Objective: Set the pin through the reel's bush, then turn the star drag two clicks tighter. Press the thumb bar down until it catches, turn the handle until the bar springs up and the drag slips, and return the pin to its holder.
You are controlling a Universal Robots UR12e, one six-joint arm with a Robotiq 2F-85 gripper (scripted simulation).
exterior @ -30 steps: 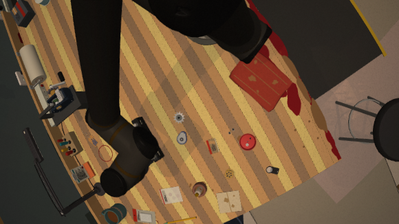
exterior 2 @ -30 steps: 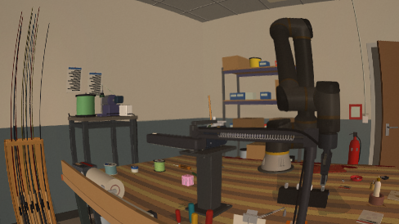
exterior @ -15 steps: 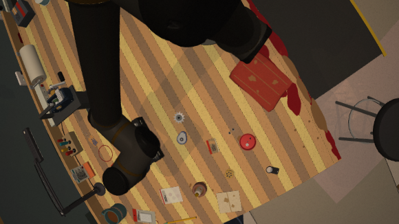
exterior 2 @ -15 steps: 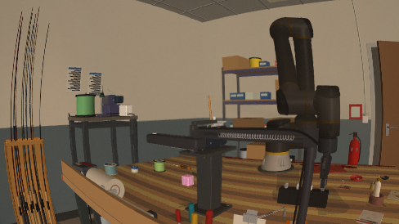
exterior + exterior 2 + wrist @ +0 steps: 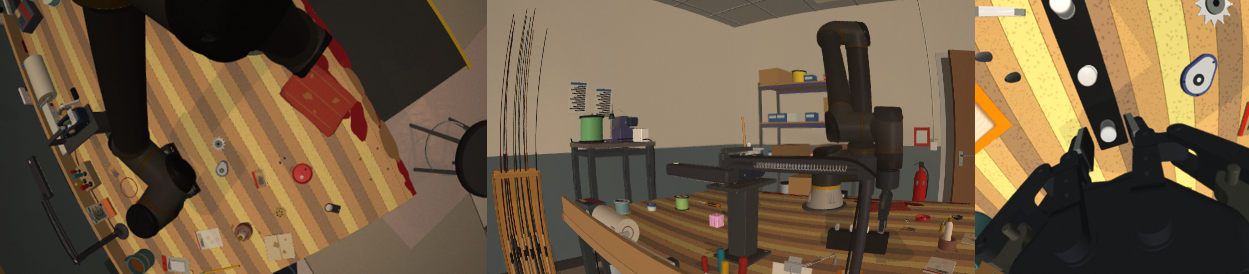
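Note:
On the striped bench a black holder block (image 5: pixel 1085 69) stands with three white pins upright in it, and my gripper (image 5: pixel 1107 140) hangs open just above its near end, its fingers either side of the nearest pin (image 5: pixel 1108 132) and holding nothing. The second side camera shows the gripper (image 5: pixel 883 227) over the same block (image 5: pixel 857 241). The reel (image 5: pixel 73 119) sits clamped on a stand at the bench's long edge, well away from the gripper. Its bush, star drag and thumb bar are too small to make out.
The bench's long edge with its wooden rail (image 5: pixel 607 245) runs close by the reel. A toothed gear (image 5: pixel 1213 9) and a blue-rimmed side plate (image 5: pixel 1198 75) lie on the bench beside the holder. An orange-framed card (image 5: pixel 984 118) lies on the other side.

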